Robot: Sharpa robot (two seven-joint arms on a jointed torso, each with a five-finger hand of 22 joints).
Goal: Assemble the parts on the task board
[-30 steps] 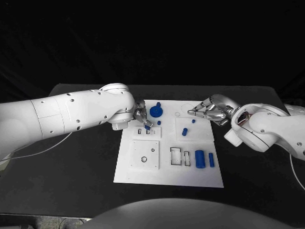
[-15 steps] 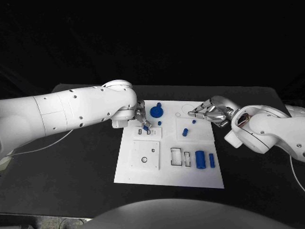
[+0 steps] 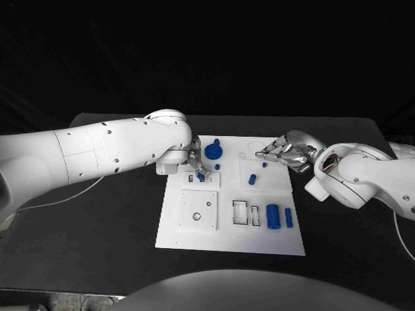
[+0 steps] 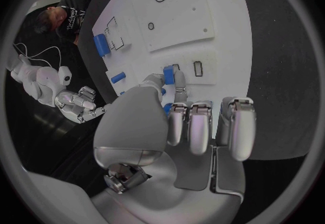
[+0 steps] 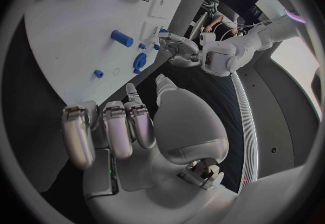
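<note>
we see the left robot hand (image 3: pixel 194 162) over the far left part of the task board (image 3: pixel 228 241), pinching a small blue peg (image 4: pixel 168 75) between thumb and finger, tip hanging just above the two small rectangular slots (image 4: pixel 197 68). step in hand, we judge, is seating that peg in one of those slots. to do it well we'd keep the peg upright, line its long side with the slot before lowering, go down slow, and let go only when it sits flush; pushing at a tilt could jam it or skid the board on the black counter (image 3: pixel 95 227).

right robot hand (image 3: pixel 284 152) hovers at the board's far right edge, fingers curled in and holding nothing, close to a small blue stud (image 3: pixel 262 164). other blue parts lie on the board: a round knob piece (image 3: pixel 213 152), a short cylinder (image 3: pixel 251 179), a big cylinder (image 3: pixel 272 216) and a slim bar (image 3: pixel 288 218) near the rectangular cutouts (image 3: pixel 239 212).

versus a second ago: the left arm has shifted a little further over the board, with the peg a touch closer to the slots. the right robot hand and loose parts look unchanged.
</note>
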